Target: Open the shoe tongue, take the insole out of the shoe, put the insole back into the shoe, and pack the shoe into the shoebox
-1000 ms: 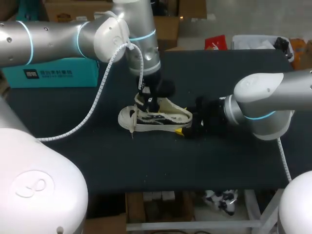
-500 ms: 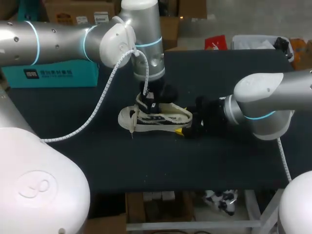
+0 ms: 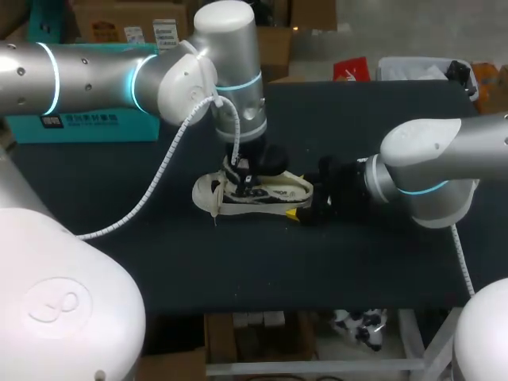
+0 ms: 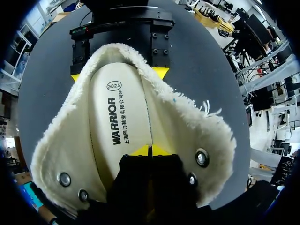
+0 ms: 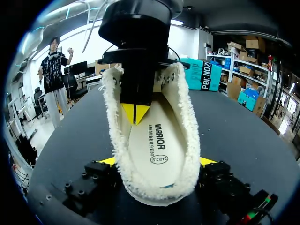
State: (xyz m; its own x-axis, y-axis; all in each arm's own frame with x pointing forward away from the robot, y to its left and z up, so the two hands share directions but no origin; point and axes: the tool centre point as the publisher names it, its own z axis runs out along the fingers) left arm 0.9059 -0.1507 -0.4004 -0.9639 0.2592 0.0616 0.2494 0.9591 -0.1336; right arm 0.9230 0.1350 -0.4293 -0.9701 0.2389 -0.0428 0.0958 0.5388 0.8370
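Shoe [image 3: 255,195] at bench [image 3: 159,262] middle, toe toward left edge, insole [image 4: 119,122] inside. Right gripper [image 5: 157,162] clamped on heel from both sides. Left gripper [image 4: 150,150] down in shoe opening, tips together over insole.

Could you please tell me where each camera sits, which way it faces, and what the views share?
Head view: on the robot's head, looking down on the table; left arm and right arm enter from the sides, meeting at the shoe.
Left wrist view: on the left wrist, looking down into the shoe at the insole; left end effector tips together.
Right wrist view: on the right wrist, facing the heel; right end effector clasps it.
Shared: both wrist views show the insole and the other end effector.
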